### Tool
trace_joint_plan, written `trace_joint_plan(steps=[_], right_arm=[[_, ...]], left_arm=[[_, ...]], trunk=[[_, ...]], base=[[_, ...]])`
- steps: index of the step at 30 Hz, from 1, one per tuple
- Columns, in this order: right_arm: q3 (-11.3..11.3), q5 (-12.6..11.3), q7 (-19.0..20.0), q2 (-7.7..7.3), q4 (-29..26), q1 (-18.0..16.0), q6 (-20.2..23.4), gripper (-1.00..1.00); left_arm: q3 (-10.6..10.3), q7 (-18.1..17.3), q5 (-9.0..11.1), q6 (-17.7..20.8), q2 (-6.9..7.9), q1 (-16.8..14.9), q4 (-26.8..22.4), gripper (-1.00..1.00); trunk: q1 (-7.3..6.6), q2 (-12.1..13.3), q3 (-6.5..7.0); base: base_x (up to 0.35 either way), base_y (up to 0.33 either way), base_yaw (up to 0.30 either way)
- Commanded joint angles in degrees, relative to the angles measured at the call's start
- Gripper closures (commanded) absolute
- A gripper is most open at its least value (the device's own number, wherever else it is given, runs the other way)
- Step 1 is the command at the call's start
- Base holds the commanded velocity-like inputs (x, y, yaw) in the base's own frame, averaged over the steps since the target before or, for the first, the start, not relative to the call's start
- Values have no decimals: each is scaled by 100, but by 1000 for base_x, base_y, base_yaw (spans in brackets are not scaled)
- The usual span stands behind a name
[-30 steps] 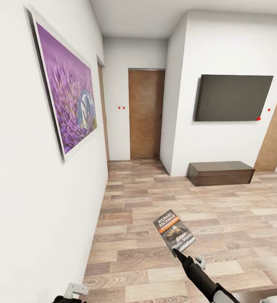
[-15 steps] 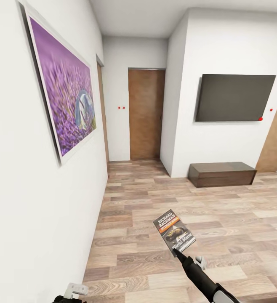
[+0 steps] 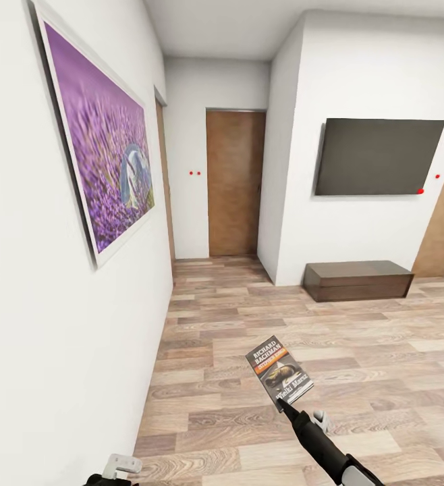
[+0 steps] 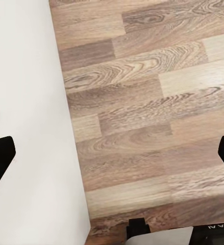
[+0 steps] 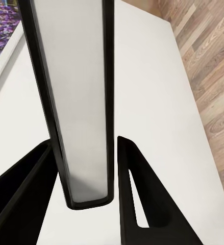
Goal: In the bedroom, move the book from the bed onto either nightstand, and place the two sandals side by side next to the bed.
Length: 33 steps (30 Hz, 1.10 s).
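My right gripper (image 3: 281, 403) is shut on the lower edge of the book (image 3: 279, 371) and holds it up over the wood floor, low in the head view. The dark cover faces up, with an orange band and white lettering. In the right wrist view the book's (image 5: 76, 102) white page edge stands between the two black fingers of the right gripper (image 5: 86, 158). My left gripper (image 4: 112, 155) is open, its fingertips far apart over the floor beside a white wall; it also shows at the head view's lower edge (image 3: 117, 468). The bed, nightstand and sandals are out of view.
A white wall with a large purple picture (image 3: 104, 155) runs close along my left. Ahead a corridor ends at a brown door (image 3: 235, 182). To the right, a dark screen (image 3: 380, 156) hangs above a long low dark bench (image 3: 358, 279). Wood-plank floor (image 3: 384, 351) stretches ahead and right.
The whole view has shifted slightly, so the camera moved: wall, screen and bench sit a little further right. The book stays in my right gripper at the same spot.
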Motion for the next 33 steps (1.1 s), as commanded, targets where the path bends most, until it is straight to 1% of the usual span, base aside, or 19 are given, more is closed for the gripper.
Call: trace_joint_plan(steps=[1, 13, 33], right_arm=[[29, -61, 16, -3, 0, -2, 54, 100], [29, -61, 16, -3, 0, -2, 56, 100], [29, -61, 4, -1, 0, -1, 58, 100]], left_arm=[[9, -27, -59, 27, -1, 1, -11, -100], [-108, -13, -59, -26, -1, 1, -11, -100], [-165, -11, -59, -53, -1, 1, -5, -100]], trunk=[[2, -4, -3], [2, -4, -3], [2, -4, -3]], base=[[13, 5, 0], [4, 2, 0], [0, 0, 0]])
